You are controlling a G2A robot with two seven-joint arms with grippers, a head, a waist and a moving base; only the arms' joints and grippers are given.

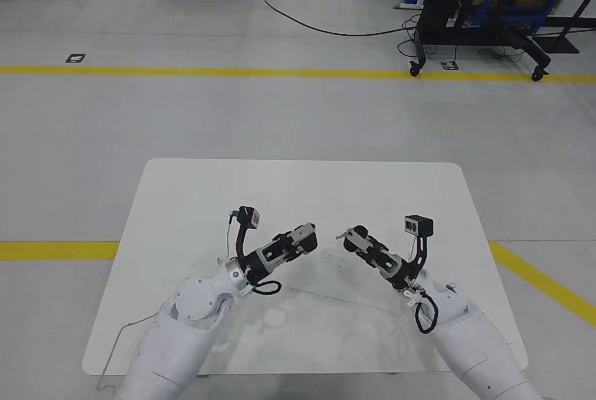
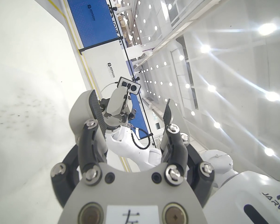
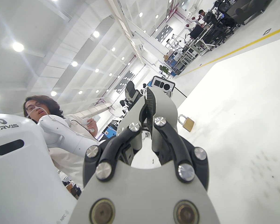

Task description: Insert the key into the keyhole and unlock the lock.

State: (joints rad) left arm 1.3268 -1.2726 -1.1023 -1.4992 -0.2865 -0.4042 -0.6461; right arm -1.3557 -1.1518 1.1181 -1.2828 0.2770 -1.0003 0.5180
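Lock (image 3: 186, 122) lies flat on the counter (image 3: 235, 108), a little beyond the tip of the right end effector (image 3: 147, 94) and off to one side of it. Its shackle looks seated in the brass body, so it reads as not yet unlocked. The right end effector has its two pads pressed together with no gap I can see. A key would be thin enough to fit between them, and one seems to be pinched there; something small and thin pokes out past the tip.

Facing it across a small gap is the left end effector (image 2: 130, 100), spread wide and holding nothing. Both are raised off the counter rather than resting on it.

My guess is that the wide spread is there to take the key from the right end effector. The tight pinch opposite suits a small flat key that must not twist.
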